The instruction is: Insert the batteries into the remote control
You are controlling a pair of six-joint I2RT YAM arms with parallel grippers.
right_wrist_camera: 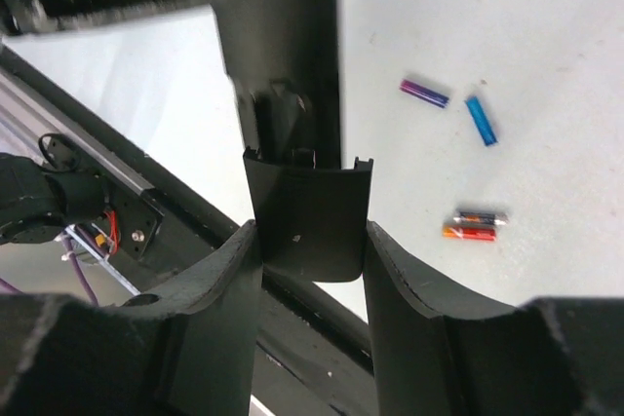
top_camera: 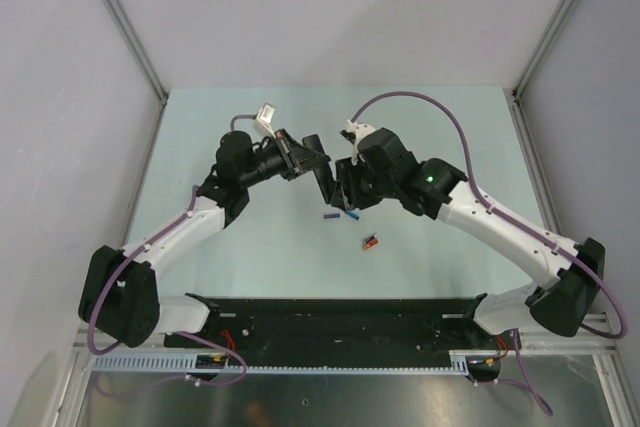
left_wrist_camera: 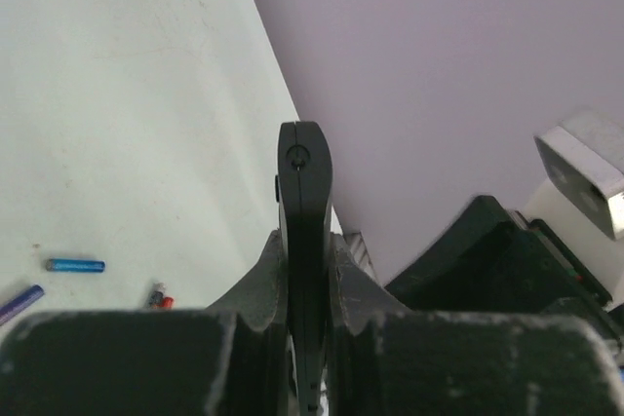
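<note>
My left gripper [top_camera: 310, 159] [left_wrist_camera: 305, 252] is shut on the slim black remote control [top_camera: 326, 185] [left_wrist_camera: 304, 182], held edge-on above the table. My right gripper [top_camera: 346, 187] [right_wrist_camera: 310, 241] is shut on the remote's black battery cover [right_wrist_camera: 310, 221], at the end of the remote body [right_wrist_camera: 283, 56]. The batteries lie on the table below. A blue one [right_wrist_camera: 481, 120] [left_wrist_camera: 75, 265] lies by a purple one [right_wrist_camera: 424, 93] [left_wrist_camera: 19, 301]. A red-orange one [right_wrist_camera: 470, 233] [top_camera: 370, 242] lies beside a darker cell.
The pale green table [top_camera: 250, 247] is walled by grey panels at back and sides. A black base rail [top_camera: 330, 322] with cables runs along the near edge. The arms meet over the table's middle, their purple cables looping above.
</note>
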